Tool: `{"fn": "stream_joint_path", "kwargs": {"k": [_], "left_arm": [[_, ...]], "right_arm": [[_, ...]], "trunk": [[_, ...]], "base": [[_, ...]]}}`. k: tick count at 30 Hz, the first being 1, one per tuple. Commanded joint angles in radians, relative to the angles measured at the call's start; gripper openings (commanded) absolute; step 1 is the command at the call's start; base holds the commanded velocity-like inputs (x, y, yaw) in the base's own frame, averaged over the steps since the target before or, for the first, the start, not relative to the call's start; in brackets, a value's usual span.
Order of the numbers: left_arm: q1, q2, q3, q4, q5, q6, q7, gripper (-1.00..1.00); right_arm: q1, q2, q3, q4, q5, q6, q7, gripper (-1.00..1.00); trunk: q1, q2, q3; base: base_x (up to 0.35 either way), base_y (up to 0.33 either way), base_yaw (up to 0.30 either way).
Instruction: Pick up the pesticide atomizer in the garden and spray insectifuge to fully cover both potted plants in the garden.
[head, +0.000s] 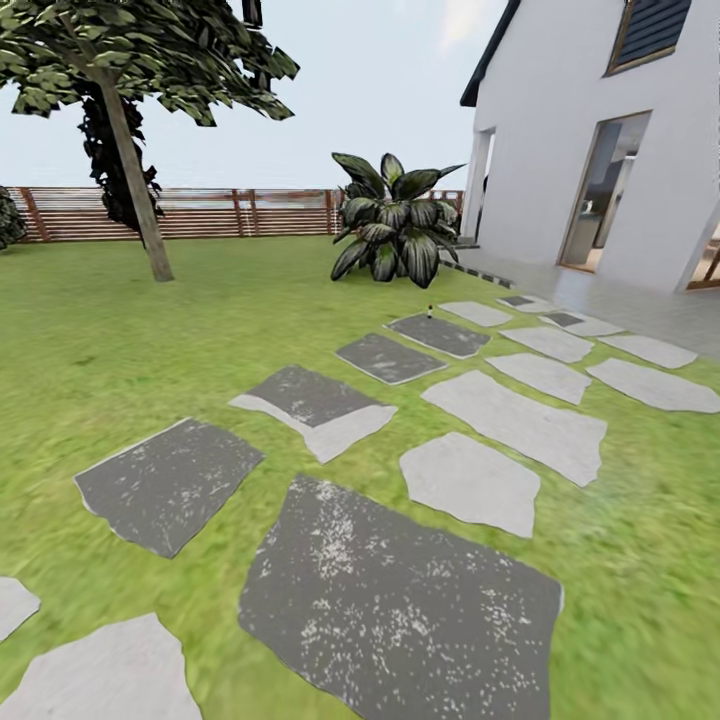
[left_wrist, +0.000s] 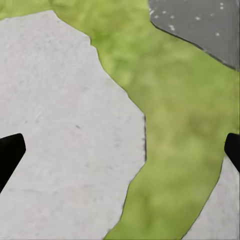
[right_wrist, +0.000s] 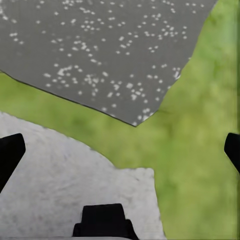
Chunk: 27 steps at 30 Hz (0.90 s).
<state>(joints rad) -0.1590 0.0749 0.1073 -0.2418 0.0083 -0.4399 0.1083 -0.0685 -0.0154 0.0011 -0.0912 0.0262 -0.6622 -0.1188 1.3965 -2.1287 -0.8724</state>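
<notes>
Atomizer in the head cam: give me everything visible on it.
The pesticide atomizer shows as a tiny dark upright bottle, far off. It stands on the far edge of a dark grey stepping stone, in front of a big broad-leaved plant with lawn between them. It is too small to make out its top, band or material. Nothing else touches it; no gripper is near.

No text, label, brand, number or sign can be read on anything in these pictures, near either gripper or farther off across the garden.
</notes>
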Motion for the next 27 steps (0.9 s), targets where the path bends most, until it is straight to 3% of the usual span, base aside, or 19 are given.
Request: {"fn": "stream_joint_path", "kwargs": {"k": [1,27], "left_arm": [[-0.001,0.000,0.002,0.001,0.001,-0.003,0.001,1.00],[-0.001,-0.001,0.000,-0.001,-0.001,-0.003,0.001,1.00]], "right_arm": [[-0.001,0.000,0.000,0.001,0.003,-0.002,-0.004,1.00],[-0.001,0.000,0.000,0.001,0.003,-0.002,-0.004,1.00]], "trunk": [[0.000,0.000,-0.001],[0.000,0.000,-0.001]], "base": [[0.291,-0.142,0.000],[0.291,-0.142,0.000]]}}
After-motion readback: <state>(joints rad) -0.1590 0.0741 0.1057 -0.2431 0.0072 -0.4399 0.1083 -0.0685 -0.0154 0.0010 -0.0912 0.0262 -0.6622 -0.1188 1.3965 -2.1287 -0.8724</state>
